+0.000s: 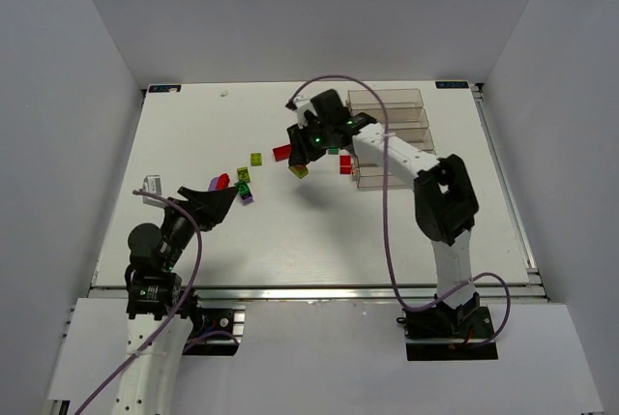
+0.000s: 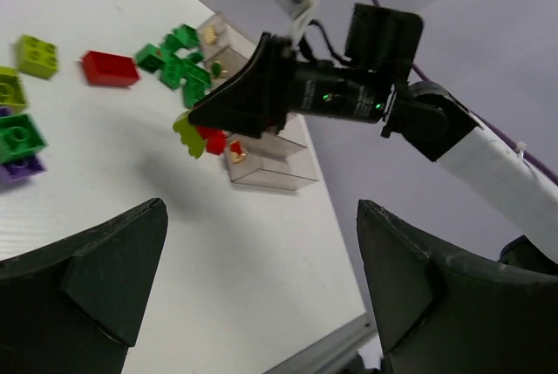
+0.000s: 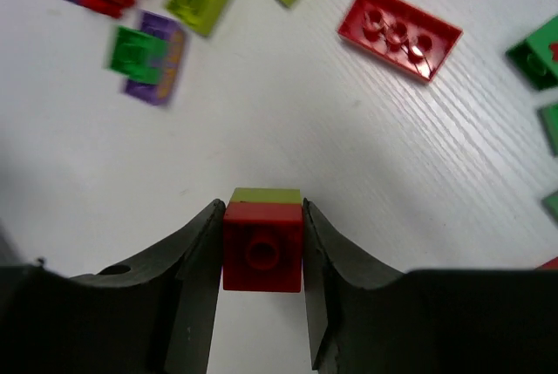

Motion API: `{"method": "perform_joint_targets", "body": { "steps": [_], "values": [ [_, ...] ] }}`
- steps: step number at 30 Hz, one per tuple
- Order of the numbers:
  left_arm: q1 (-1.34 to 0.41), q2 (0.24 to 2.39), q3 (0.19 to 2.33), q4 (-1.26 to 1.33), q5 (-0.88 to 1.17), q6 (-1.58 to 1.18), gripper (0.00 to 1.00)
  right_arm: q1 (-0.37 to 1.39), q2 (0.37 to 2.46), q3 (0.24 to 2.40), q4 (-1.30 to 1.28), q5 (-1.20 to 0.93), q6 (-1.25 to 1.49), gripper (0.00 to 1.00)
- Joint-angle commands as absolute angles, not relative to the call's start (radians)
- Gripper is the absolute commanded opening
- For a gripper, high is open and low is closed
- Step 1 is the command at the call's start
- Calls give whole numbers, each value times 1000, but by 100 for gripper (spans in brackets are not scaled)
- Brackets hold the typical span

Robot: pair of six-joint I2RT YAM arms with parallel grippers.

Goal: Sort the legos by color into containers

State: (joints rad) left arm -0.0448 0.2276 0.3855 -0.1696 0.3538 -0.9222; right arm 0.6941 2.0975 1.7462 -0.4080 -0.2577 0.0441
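From above, the containers (image 1: pixel 392 134) sit on the desk (image 1: pixel 290 241). Loose legos (image 1: pixel 253 159) lie to their left, and the right end effector (image 1: pixel 300 165) hangs between, arm bent.

Left wrist: the left end effector (image 2: pixel 261 217) gapes wide, low, well left of the containers.

Right wrist: the right fingers (image 3: pixel 196 269) clamp a red brick (image 3: pixel 261 248) joined to a yellow-green brick (image 3: pixel 266 195).

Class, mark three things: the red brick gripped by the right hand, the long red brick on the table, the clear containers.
gripped red brick (image 3: pixel 261 250): right wrist view, its front face.
long red brick (image 3: pixel 399 32): right wrist view, studded top.
containers (image 1: pixel 387 100): top external view, farthest bin's wall.
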Motion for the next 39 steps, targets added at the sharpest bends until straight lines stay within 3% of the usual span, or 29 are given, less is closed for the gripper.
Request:
{"method": "perform_joint_targets", "body": {
  "steps": [1,7,12,16,18,20,24,39],
  "values": [
    [-43,281,330,104,485,-1049,98,611,1935,1711,-351,-627,18,0],
    [-44,412,247,499,600,-1179,97,466,1818,1563,-111,-1138,251,0],
    [-87,602,248,744,638,-1236,91,453,1737,1436,139,-1203,501,0],
    [-208,754,313,810,620,-1190,71,453,1704,1378,319,-1189,699,0],
    [-310,826,342,808,559,-1145,71,457,1700,1381,341,-1178,713,0],
    [-388,865,368,782,504,-1082,79,463,1695,1376,365,-1175,741,0],
    [-448,939,410,776,453,-1026,87,471,1672,1341,442,-1180,819,0],
    [-469,1100,480,882,457,-1042,87,535,1626,1235,564,-1180,927,0]
  ]
}}
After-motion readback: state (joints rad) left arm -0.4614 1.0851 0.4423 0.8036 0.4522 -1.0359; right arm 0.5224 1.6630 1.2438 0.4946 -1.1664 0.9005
